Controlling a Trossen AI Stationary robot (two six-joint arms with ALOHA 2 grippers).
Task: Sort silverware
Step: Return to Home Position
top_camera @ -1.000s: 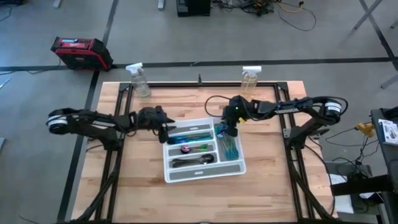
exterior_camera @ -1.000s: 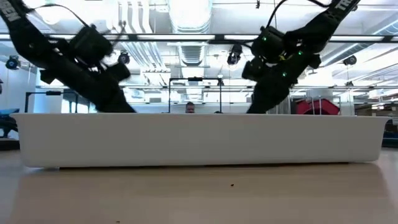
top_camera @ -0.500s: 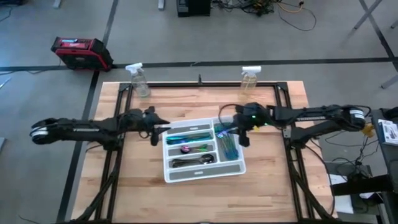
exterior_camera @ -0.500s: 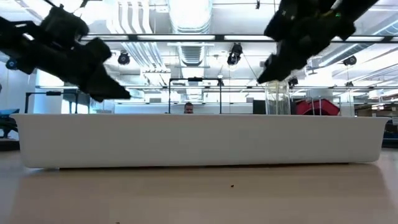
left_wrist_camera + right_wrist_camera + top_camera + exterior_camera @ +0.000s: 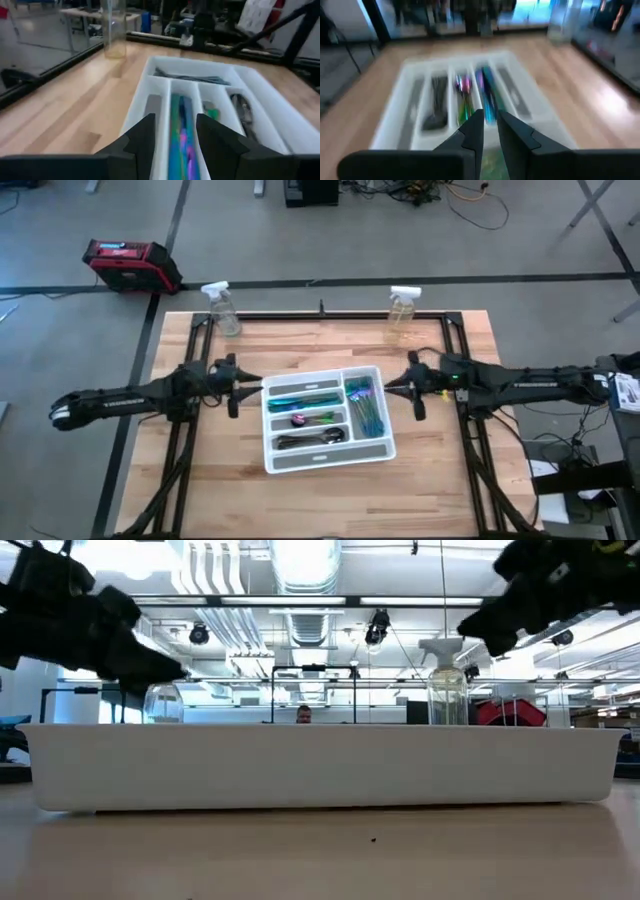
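Note:
The white divided tray (image 5: 383, 442) sits mid-table, and its near wall (image 5: 320, 765) fills the low view. The silverware lies in its compartments: teal and blue pieces (image 5: 305, 393), magenta and green ones (image 5: 312, 418), dark ones (image 5: 310, 440) and iridescent ones (image 5: 366, 408). My left gripper (image 5: 243, 392) hovers just left of the tray, open, and its wrist view looks along the compartments past the empty gap (image 5: 175, 135). My right gripper (image 5: 405, 388) hovers just right of the tray. Its fingers stand a narrow slit apart (image 5: 490, 125) with nothing between them.
Two clear spray bottles (image 5: 222, 308) (image 5: 403, 305) stand at the table's far edge. Black frame rails (image 5: 455, 350) run along the table's sides. A red case (image 5: 130, 262) lies on the floor beyond. Bare wood lies near the front edge (image 5: 320, 500).
Both arms have drawn back from the tray and risen, tipping from a downward slant toward level. My left gripper went toward the table's left edge from the tray's far-left corner. My right gripper went toward the right edge from above the tray's right compartment. The silverware stayed put.

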